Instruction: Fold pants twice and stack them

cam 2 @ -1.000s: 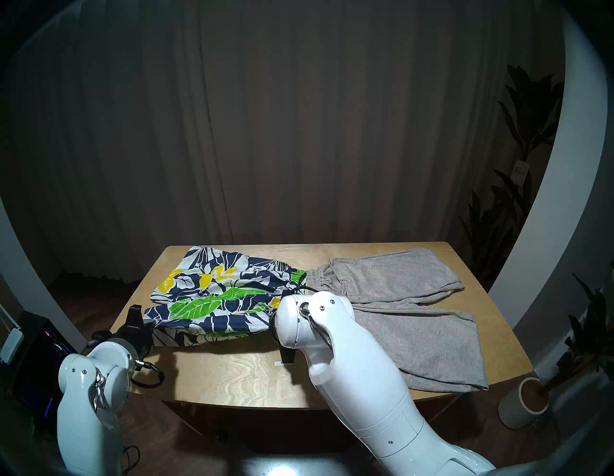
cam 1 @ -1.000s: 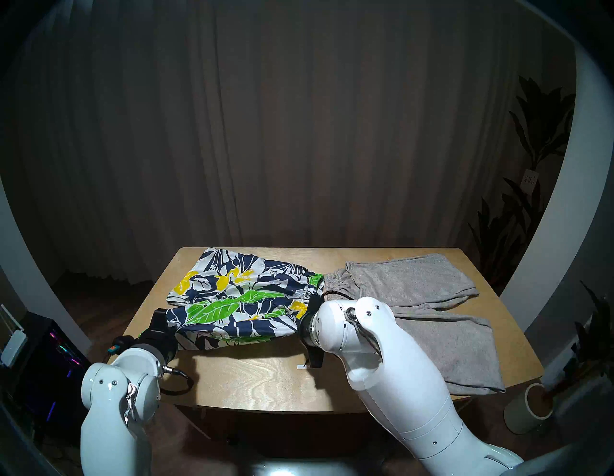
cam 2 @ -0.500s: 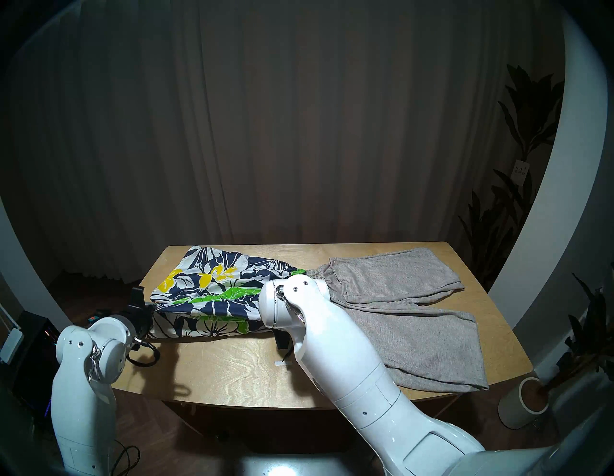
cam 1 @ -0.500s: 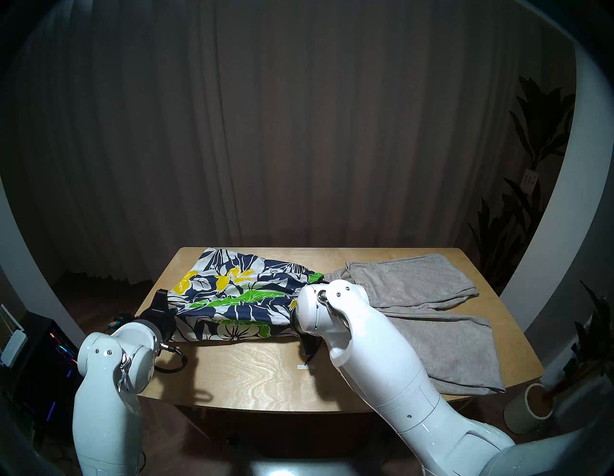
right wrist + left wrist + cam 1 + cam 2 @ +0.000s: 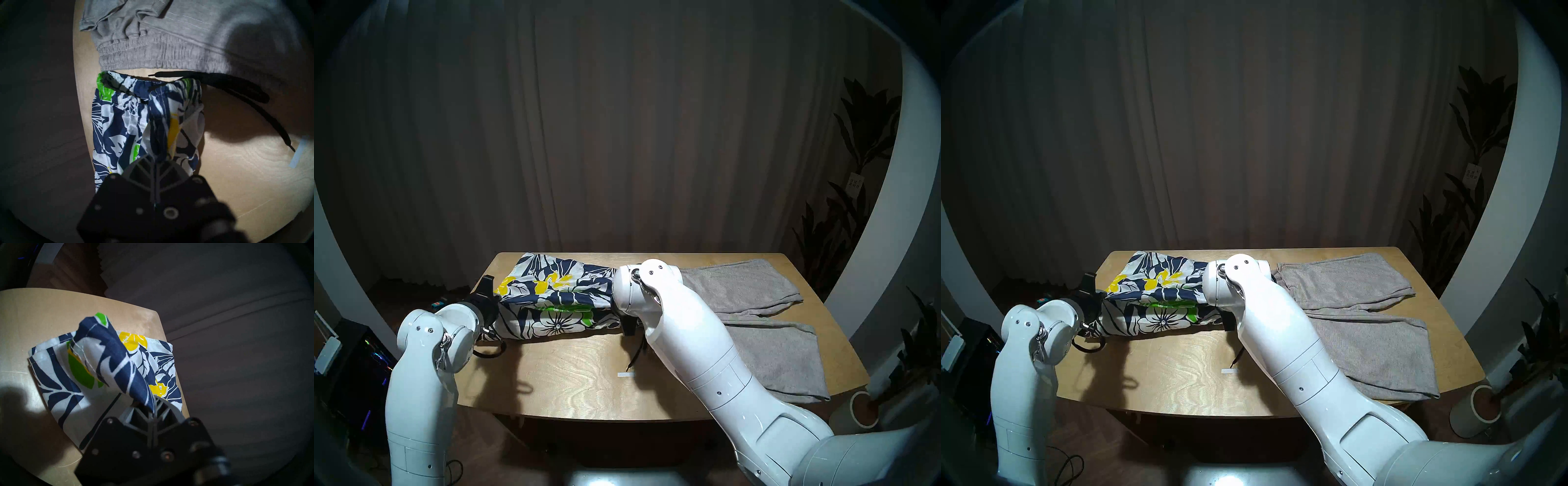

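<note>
The leaf-print shorts (image 5: 551, 305) lie on the left half of the table, their near leg lifted and folded back over the far leg, pale flowered underside facing me. My left gripper (image 5: 153, 406) is shut on the hem corner of that lifted leg. My right gripper (image 5: 155, 160) is shut on the waistband end of the same layer, mostly hidden behind my wrist in the head views. The black drawstring (image 5: 237, 88) trails over the wood. The grey shorts (image 5: 755, 305) lie flat on the right half, their waistband (image 5: 153, 57) next to the print waistband.
The wooden table (image 5: 572, 383) has bare wood in front of the shorts, with a small white tape strip (image 5: 626, 374) on it. A round pot (image 5: 863, 407) stands on the floor at the right. A lit computer case (image 5: 365, 356) stands at the left.
Both grippers carried the near leg of the leaf-print shorts up and away from me, over the far leg. Its underside has turned into view. The grey shorts have not moved.
</note>
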Motion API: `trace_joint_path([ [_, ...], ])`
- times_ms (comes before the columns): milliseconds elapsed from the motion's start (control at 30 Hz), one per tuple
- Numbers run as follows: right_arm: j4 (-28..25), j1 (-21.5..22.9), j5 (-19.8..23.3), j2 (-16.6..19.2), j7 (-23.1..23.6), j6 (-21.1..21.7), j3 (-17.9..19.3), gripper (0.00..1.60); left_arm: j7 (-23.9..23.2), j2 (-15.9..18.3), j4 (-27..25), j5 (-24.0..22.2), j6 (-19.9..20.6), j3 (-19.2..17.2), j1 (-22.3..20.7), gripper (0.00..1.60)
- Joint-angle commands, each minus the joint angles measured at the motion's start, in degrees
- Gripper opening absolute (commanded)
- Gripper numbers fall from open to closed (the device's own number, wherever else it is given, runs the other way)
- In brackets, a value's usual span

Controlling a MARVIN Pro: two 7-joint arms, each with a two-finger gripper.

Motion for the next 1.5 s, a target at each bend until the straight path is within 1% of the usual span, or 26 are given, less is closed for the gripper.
trace_joint_path([
  [0,1.32,4.64,-0.08,-2.52,0.58,0.31,0.34,0.00,-1.46,4.09,0.54,0.13,-0.40,0.35,-5.99,0.00],
  [67,2.30,5.21,-0.09,-2.84,0.74,0.30,0.38,0.00,-1.75,4.64,1.33,-0.08,-0.59,0.62,-6.80,0.00],
  [133,4.16,6.16,-0.15,-3.42,0.97,0.27,0.30,0.00,-2.10,5.69,3.51,-0.29,-0.65,1.46,-8.99,0.00],
  [200,4.53,6.30,-0.29,-3.45,1.01,0.26,0.18,0.00,-2.43,5.98,3.45,-0.40,-0.74,1.46,-8.57,0.00],
  [233,5.29,6.59,-0.68,-3.46,1.20,0.31,-0.17,0.00,-2.30,6.07,4.47,-0.48,-0.70,1.89,-9.99,0.00],
  [267,5.89,6.69,-0.54,-3.73,1.30,0.21,-0.10,0.00,-2.63,6.46,4.55,-0.61,-0.82,2.04,-9.82,0.00],
  [333,7.10,7.14,-0.62,-4.10,1.50,0.03,-0.03,0.00,-2.84,6.88,5.52,-0.68,-0.86,2.65,-11.02,0.00],
  [367,7.78,7.49,-0.57,-4.36,1.61,-0.05,0.06,0.00,-2.74,6.95,6.47,-0.74,-0.84,3.13,-12.37,0.00],
  [400,8.33,7.83,-0.48,-4.61,1.65,-0.21,0.30,0.00,-3.33,7.40,6.21,-0.80,-0.94,3.20,-11.63,0.00],
  [467,10.13,9.07,-0.44,-5.20,1.97,-0.34,0.71,0.00,-3.48,7.73,8.03,-0.77,-0.84,4.30,-13.57,0.00],
  [533,10.63,9.42,-0.43,-5.37,2.04,-0.38,0.83,0.00,-3.55,7.82,8.52,-0.72,-0.81,4.63,-14.08,0.00],
  [700,14.19,11.40,-0.21,-6.52,2.64,-0.84,1.74,0.00,-4.39,8.54,11.35,-0.39,-0.62,6.80,-16.59,0.00],
  [733,14.19,11.40,-0.21,-6.52,2.64,-0.84,1.74,0.00,-4.39,8.54,11.35,-0.39,-0.62,6.80,-16.59,0.00],
  [800,15.62,12.44,-0.16,-6.96,2.89,-1.11,2.30,0.00,-4.62,8.64,12.79,-0.18,-0.51,7.90,-18.31,0.00],
  [967,17.40,13.72,-0.02,-7.32,3.20,-1.36,3.14,0.00,-4.94,8.65,14.38,0.07,-0.41,9.23,-20.06,0.00],
  [1033,18.39,14.39,0.01,-7.56,3.36,-1.46,3.48,0.00,-4.99,8.49,15.69,0.18,-0.37,10.06,-21.68,0.00],
  [1100,19.35,14.89,0.03,-7.82,3.51,-1.47,3.68,0.00,-5.36,8.49,16.25,0.27,-0.48,10.41,-21.67,0.00],
  [1167,20.40,15.39,-0.01,-8.09,3.71,-1.48,3.81,0.00,-5.24,8.26,18.01,0.39,-0.42,11.23,-23.68,0.00],
  [1200,20.85,15.59,0.00,-8.22,3.80,-1.49,3.89,0.00,-5.66,8.38,17.78,0.45,-0.55,11.13,-22.75,0.00],
  [1233,21.15,15.72,-0.03,-8.30,3.87,-1.51,3.93,0.00,-5.46,8.23,18.71,0.49,-0.52,11.52,-24.00,0.00],
  [1267,21.61,15.94,-0.05,-8.43,3.98,-1.54,3.99,0.00,-5.48,8.13,19.38,0.53,-0.54,11.79,-24.71,0.00],
  [1300,22.09,16.15,-0.04,-8.55,4.09,-1.56,4.08,0.00,-5.71,8.15,19.57,0.58,-0.60,11.85,-24.54,0.00],
  [1333,22.99,16.50,-0.10,-8.77,4.30,-1.68,4.19,0.00,-5.79,8.02,20.81,0.69,-0.60,12.35,-25.76,0.00],
  [1400,23.39,16.62,-0.11,-8.86,4.38,-1.74,4.25,0.00,-6.01,8.07,20.90,0.74,-0.66,12.38,-25.44,0.00],
  [1433,23.95,16.83,-0.13,-9.03,4.51,-1.80,4.29,0.00,-5.89,7.99,21.96,0.93,-0.61,12.91,-26.83,0.00],
  [1467,24.47,17.06,-0.12,-9.23,4.63,-1.84,4.36,0.00,-6.08,7.95,22.37,0.99,-0.61,13.13,-27.16,0.00],
])
